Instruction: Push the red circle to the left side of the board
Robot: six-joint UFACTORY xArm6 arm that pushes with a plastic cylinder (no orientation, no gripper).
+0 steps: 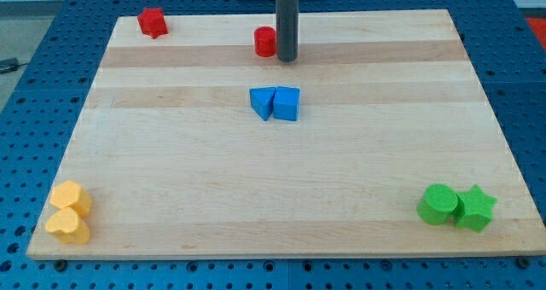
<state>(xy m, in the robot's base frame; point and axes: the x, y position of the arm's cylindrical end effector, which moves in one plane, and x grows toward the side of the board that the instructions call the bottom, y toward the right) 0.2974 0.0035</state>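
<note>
Camera view: my tip (pixel 287 59), a bare rod holding nothing, touches the right side of the red circle (pixel 265 42) near the board's (pixel 273 196) top edge, above 2 blue blocks (pixel 275 103).

The tool (pixel 287 60) covers the right side of the red circle (pixel 264 42) near the table's (pixel 273 196) far edge, so contact cannot be confirmed. The tool's upper part is cut off by the view's top.

a lab: wooden board (pixel 281 179) on blue perforated bench (pixel 51 43).
</note>
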